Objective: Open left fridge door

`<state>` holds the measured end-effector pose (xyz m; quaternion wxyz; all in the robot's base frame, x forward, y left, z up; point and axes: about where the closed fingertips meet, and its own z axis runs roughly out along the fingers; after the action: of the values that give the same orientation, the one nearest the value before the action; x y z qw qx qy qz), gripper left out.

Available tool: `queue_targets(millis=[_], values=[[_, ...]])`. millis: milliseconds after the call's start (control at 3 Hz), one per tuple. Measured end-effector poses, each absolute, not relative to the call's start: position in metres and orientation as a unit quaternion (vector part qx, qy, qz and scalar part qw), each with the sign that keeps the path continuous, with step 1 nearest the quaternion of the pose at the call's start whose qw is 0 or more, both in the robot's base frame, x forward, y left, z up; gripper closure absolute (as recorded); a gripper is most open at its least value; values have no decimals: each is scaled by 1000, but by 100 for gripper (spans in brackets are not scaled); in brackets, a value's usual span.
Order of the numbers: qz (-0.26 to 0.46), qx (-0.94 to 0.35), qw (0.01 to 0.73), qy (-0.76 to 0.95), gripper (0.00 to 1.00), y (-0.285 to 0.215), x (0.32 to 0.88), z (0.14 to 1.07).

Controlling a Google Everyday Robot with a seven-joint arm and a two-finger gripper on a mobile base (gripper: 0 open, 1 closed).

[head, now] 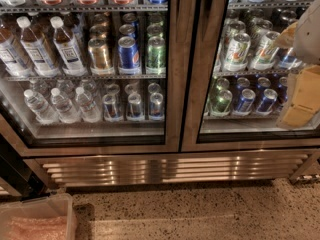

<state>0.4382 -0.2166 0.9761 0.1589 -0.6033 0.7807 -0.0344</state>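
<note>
The left fridge door (173, 109) is a tall glass pane in a bronze-tinted steel frame with black inner edging, and it fills the left and middle of the camera view. It sits flush with the fridge front. Behind it stand water bottles, brown drink bottles and cans on wire shelves. The right door (192, 109) meets it at the centre, and only cans show through its glass. My gripper (299, 104) is at the far right edge, a tan part under a white arm piece, in front of the right door's glass and well away from the left door.
A ribbed steel vent grille (170, 169) runs under both doors. A clear plastic bin (35, 219) stands on the speckled floor (210, 209) at lower left. A dark object (12, 171) leans at the fridge's lower left corner.
</note>
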Motion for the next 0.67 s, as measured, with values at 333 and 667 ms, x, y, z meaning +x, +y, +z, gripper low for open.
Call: queue_targets(millis=[333, 667], values=[[-34, -603, 159, 781, 0, -217, 438, 976], [-28, -596, 173, 783, 0, -214, 442, 979]])
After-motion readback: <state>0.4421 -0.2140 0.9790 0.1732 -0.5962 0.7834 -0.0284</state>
